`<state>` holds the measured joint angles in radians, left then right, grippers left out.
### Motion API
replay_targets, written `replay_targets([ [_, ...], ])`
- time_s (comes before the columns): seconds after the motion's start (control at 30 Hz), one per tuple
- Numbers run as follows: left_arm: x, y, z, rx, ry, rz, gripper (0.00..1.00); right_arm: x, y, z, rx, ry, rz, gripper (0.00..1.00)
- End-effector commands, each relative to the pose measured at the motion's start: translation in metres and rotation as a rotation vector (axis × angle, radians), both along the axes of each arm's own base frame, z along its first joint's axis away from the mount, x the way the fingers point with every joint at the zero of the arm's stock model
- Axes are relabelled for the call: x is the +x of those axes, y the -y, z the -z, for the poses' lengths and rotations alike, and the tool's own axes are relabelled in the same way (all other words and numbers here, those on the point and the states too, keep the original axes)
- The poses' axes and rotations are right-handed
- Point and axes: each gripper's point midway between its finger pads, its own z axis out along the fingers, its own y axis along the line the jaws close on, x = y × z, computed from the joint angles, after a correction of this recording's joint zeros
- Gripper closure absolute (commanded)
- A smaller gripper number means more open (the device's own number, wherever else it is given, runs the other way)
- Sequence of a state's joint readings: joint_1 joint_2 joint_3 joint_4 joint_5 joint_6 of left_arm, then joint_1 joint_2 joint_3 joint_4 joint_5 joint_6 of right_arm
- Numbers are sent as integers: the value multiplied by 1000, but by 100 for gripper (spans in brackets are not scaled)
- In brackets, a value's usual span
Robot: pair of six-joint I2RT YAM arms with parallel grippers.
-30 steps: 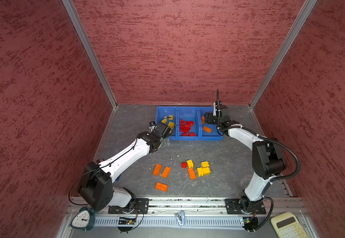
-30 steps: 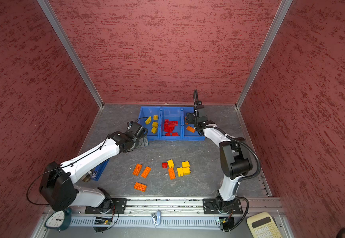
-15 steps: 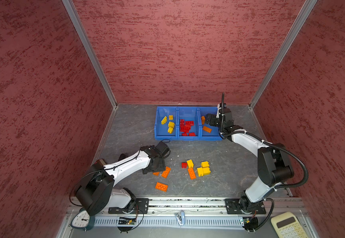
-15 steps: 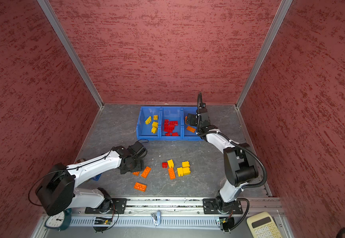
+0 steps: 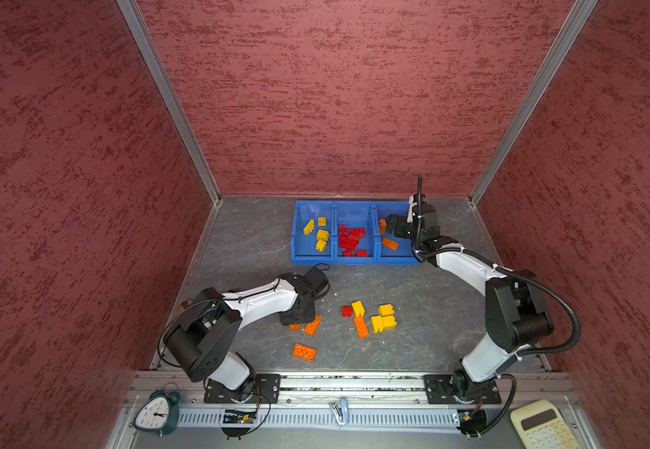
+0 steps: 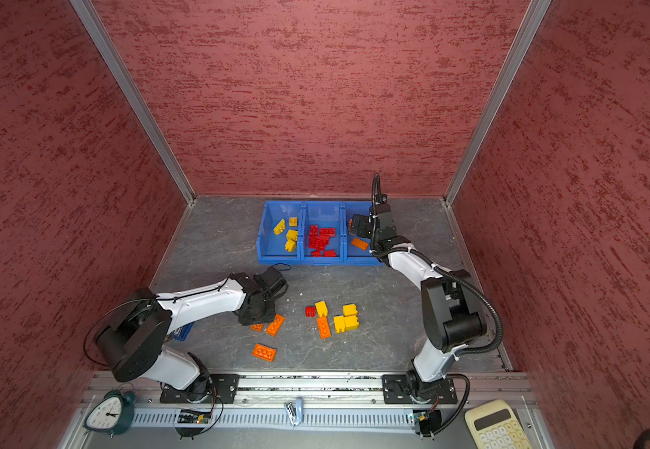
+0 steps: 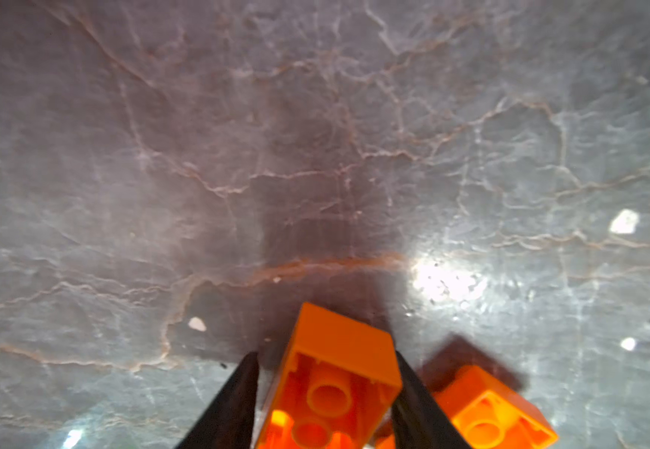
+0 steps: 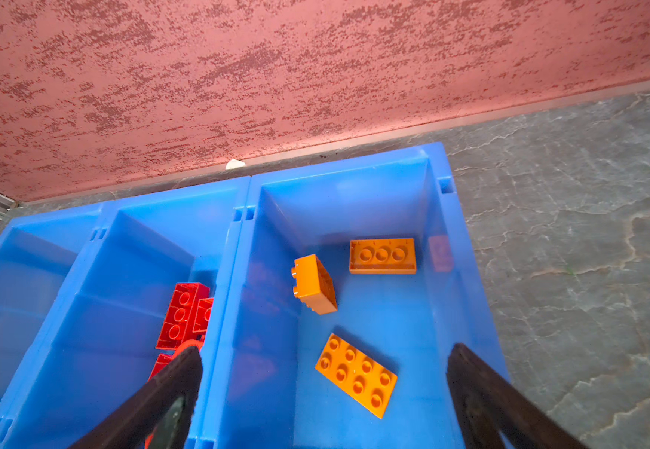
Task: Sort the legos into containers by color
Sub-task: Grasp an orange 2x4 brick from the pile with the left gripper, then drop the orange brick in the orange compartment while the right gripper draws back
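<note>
Left tool [image 7: 324, 354] lowered astride 1 orange lego [image 7: 335, 392], grip unclear | right tool [image 8: 324, 349] wide, empty | containers [image 5: 354, 261] 3

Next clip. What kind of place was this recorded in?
Likely a lab robot-training cell, not a home or factory: red panels wall in a small table, two arms are bolted to a rail, and legos and bins look like staged props.
</note>
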<state>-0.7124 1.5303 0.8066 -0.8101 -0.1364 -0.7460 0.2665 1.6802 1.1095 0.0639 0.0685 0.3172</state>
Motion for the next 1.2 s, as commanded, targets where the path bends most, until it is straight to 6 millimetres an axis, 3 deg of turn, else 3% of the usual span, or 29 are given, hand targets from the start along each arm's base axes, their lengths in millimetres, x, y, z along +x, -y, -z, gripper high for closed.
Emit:
replay_targets([
  [0.0, -4, -2, 8, 30, -19, 16, 55, 3, -3, -11, 10, 40, -11, 1],
  [0.27, 6, -1, -1, 48, 50, 24, 68, 2, -3, -16, 13, 49, -14, 1],
  [0.4, 21, 1, -26, 76, 131, 25, 71, -5, 0, -25, 8, 81, -16, 1],
  [0.53, 41, 18, -65, 72, 237, 65, 73, -15, 6, -35, 7, 116, -3, 1],
  [0.67, 72, 68, -100, -86, 336, 156, 73, -32, -1, -46, 91, 196, -52, 1],
  [0.73, 93, 102, -115, -184, 387, 208, 73, -41, -1, -43, 134, 206, -58, 1],
  [0.77, 103, 117, -123, -224, 412, 234, 73, -47, 4, -52, 149, 222, -48, 1],
  [0.87, 138, 170, -143, -330, 486, 325, 73, -59, 33, -50, 189, 202, 65, 1],
  [1.0, 179, 232, -149, -418, 508, 407, 74, -86, 62, -59, 219, 257, 139, 1],
  [1.17, 218, 283, -154, -478, 542, 453, 74, -111, 85, -59, 139, 240, 225, 1],
])
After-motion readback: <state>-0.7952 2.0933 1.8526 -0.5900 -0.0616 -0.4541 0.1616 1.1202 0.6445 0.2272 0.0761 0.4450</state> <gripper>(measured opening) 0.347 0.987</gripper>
